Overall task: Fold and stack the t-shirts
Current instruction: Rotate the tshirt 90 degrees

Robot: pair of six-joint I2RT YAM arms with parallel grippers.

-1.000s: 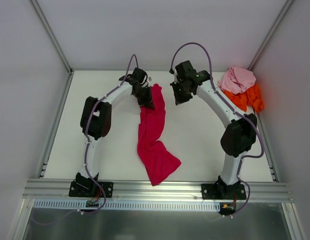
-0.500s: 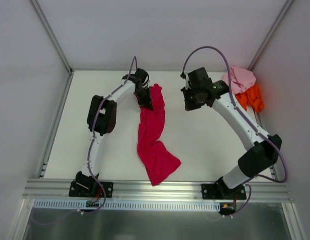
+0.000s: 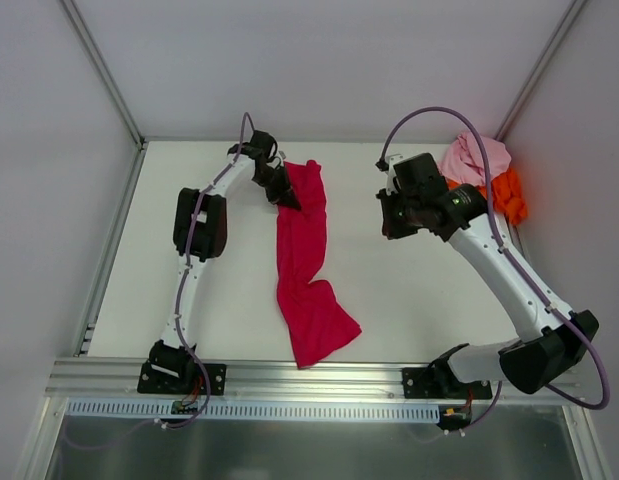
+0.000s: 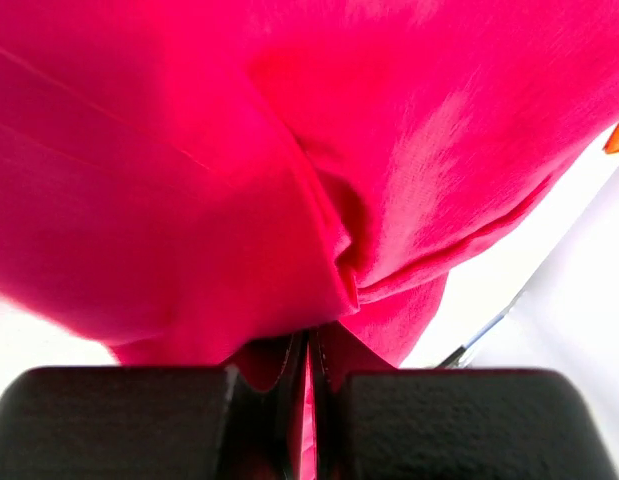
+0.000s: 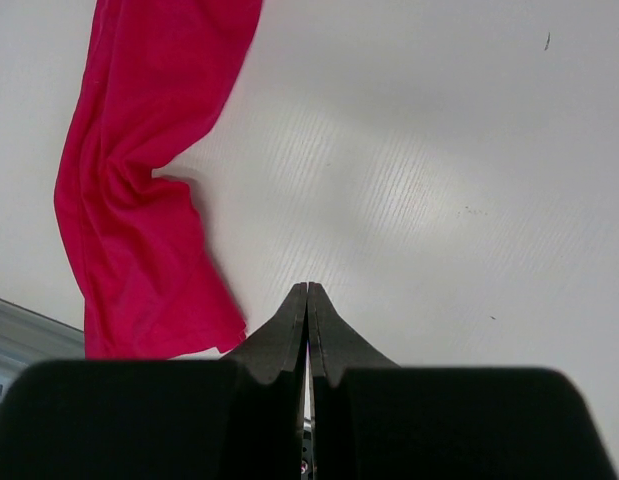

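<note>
Left claw [image 3: 286, 195]: clamped shut on the far end of the red shirt [image 3: 304, 260], close to the far edge of the table [image 3: 389, 290]; likely gripped there to draw the cloth out straight.
Red shirt: strung out as a narrow, rumpled strip down the middle of the table, pinched at the far end, fanned out at the near end beside the rail [image 3: 319, 378]; not yet flat, not yet folded.
Right claw [image 3: 394, 222]: closed tight on nothing, poised over bare table right of the red shirt and apart from it; judged to be placed for a second hold, or simply keeping clear.
Pink shirt [image 3: 474, 158]: bunched in the far right corner, partly over the orange shirt [image 3: 504, 195]; parked there, by the look of it, out of the working area.
Orange shirt: crumpled beneath and just near of the pink one, against the right wall [image 3: 579, 150].
Step in hand: spreading the first shirt, judged from the single grip and the twisted cloth.
Needed next: a second hold on the far hem, to open the strip to full width before any fold.
Risk: one pinch alone, apt to leave the cloth roped rather than spread.
</note>
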